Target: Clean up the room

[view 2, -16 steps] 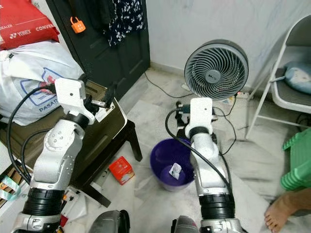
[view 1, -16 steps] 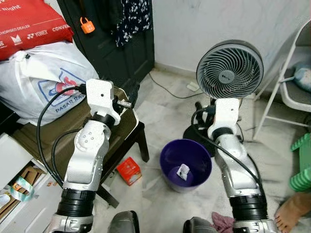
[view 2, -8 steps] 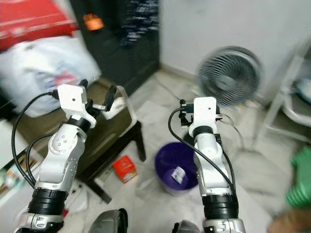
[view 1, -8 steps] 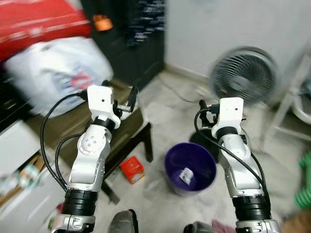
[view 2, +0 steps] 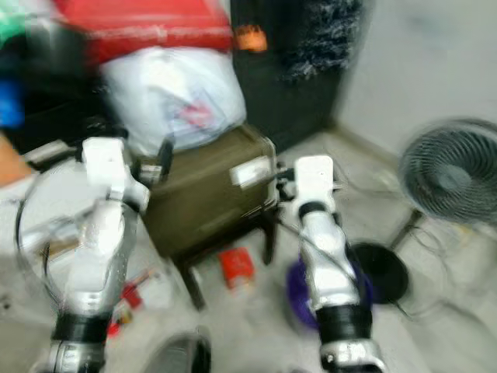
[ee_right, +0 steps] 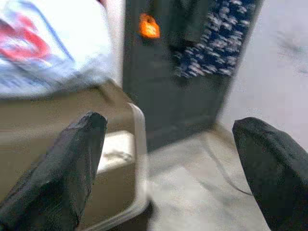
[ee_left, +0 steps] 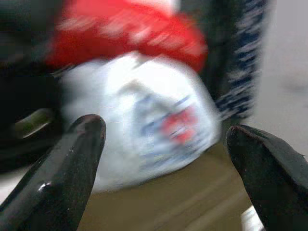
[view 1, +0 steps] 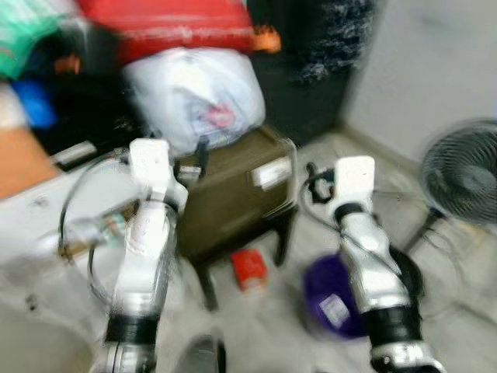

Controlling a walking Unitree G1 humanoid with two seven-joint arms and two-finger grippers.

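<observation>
The head views are blurred. Both arms are raised in front of me. My left gripper (ee_left: 163,154) is open and empty, facing a white plastic bag (ee_left: 144,125) that rests on an olive-brown case (view 1: 233,194). My right gripper (ee_right: 168,159) is also open and empty, near the case's white-edged corner (ee_right: 120,154). A small red box (view 1: 250,268) lies on the floor under the case's stool. A purple bin (view 1: 330,299) with a white scrap (view 1: 335,309) inside stands on the floor behind my right arm.
A red bag (view 1: 171,19) lies on top of the white bag. A black door (view 2: 295,70) with an orange padlock (ee_right: 149,26) and hanging dark clothes is behind the case. A standing fan (view 1: 466,167) is at the right. Low white furniture (view 1: 46,225) stands at the left.
The whole view has swung left and blurred, so the camera is turning. The fan now sits at the right edge. Both arms keep their raised pose with open fingers.
</observation>
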